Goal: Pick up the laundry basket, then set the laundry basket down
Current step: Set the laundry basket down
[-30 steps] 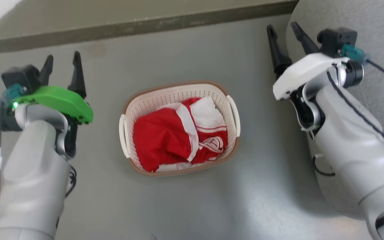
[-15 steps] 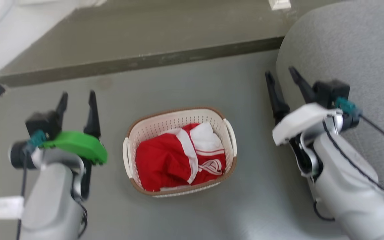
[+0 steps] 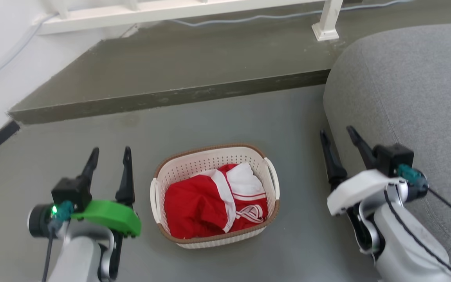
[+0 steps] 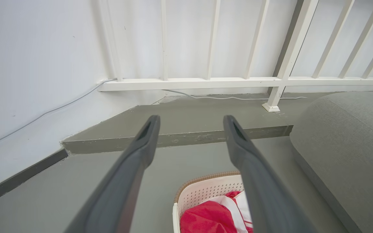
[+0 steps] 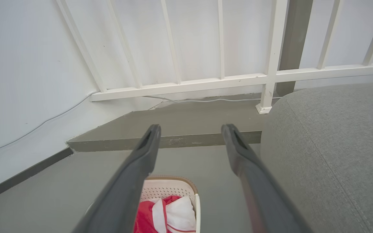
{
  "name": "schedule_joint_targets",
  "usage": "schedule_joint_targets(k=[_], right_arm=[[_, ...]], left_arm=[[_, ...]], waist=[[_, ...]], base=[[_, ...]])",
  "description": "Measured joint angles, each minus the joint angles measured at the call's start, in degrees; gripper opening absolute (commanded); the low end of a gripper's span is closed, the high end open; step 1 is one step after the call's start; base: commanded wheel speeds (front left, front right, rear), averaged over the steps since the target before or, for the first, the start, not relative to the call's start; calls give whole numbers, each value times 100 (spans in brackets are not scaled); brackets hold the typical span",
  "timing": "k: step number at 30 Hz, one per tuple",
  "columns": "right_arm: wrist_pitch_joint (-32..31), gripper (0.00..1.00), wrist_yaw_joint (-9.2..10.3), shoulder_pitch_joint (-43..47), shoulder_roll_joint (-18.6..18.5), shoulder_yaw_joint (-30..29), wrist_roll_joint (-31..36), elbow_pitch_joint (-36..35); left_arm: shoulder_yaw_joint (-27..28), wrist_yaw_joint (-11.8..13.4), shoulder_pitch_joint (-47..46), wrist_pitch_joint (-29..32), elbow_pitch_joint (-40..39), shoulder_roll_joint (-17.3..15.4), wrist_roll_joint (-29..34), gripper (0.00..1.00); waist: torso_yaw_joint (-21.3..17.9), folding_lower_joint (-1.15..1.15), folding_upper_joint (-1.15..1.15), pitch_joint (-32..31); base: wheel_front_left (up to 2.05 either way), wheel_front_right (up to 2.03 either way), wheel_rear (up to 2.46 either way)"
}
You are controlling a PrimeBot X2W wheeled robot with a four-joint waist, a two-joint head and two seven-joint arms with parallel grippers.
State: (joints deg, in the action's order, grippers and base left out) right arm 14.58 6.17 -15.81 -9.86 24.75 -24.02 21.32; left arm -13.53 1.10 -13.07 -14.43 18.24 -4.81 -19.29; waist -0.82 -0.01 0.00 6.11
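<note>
Laundry basket (image 3: 206, 164) at rest on the grey floor (image 3: 249, 117), between the two arms and short of the raised step (image 3: 170, 94), with a red and white garment (image 3: 206, 207) heaped inside. Judged from this layout, the pick-up and set-down are already done, and three faults are to be watched for in such a task. First, the white loop handles, one on the basket's left side (image 3: 154, 199) and one on its right (image 3: 274, 178), are narrow targets; a finger that lands on the wall instead of in the loop would probably shove so light a basket along the smooth floor. Second, if one side rises before the other, the basket tilts and the garment, which sits close to the brown rim, may slide out. Third, the right arm works just beside the grey sofa (image 3: 405, 98), so an outward swing could drag it on the fabric. The left gripper (image 3: 110, 152) stands near the basket's left side but apart from it, its jaws spread wide and empty; the left wrist view shows bare floor and the step between its fingers (image 4: 141, 152), with the basket low and to their right. The right gripper (image 3: 336, 131) hangs farther off, between basket and sofa, jaws equally wide, gripping and touching nothing.
</note>
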Motion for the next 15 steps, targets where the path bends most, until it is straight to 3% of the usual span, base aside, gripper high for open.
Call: schedule_joint_targets(k=[15], right_arm=[[0,100,34,955,-14,-229,316,-456]], left_arm=[[-43,94,1055,0,-692,43,250,100]], waist=[[120,0,0,-294]], base=[[0,0,0]])
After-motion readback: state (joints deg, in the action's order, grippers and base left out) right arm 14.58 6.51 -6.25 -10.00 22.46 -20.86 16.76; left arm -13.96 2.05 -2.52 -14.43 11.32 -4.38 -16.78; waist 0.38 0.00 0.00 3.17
